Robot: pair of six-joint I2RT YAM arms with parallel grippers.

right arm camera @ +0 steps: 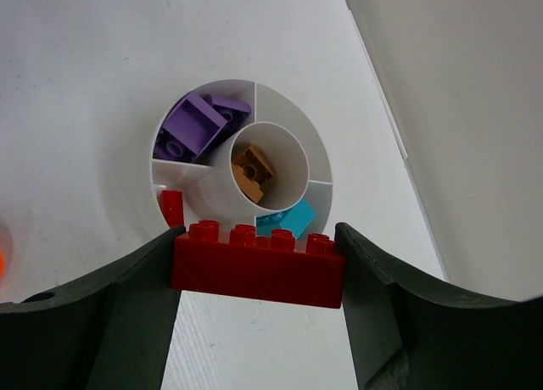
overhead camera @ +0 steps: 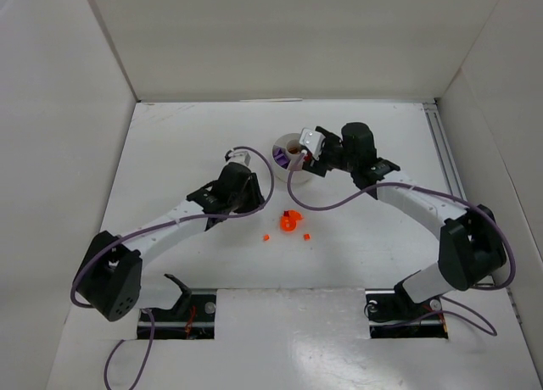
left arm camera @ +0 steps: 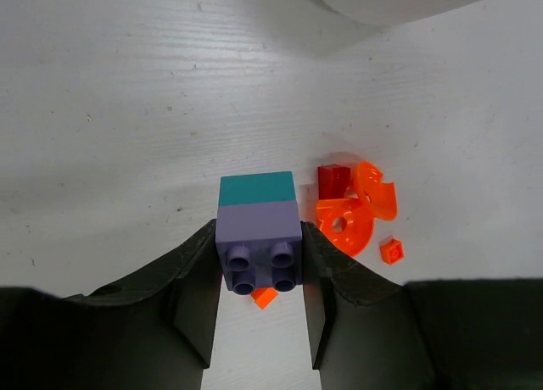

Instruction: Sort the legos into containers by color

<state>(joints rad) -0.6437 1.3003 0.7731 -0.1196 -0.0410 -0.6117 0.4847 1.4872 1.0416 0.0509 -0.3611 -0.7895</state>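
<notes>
While the right hand squeezed a red brick over the white dish, hiding its near edge, the left hand squeezed a lilac-and-teal brick, half covering one orange piece on the surface.

No legible text, label, number or sign on anything in view.

Orange bits litter table btwn arms; R hand over dish blocks access.
</notes>
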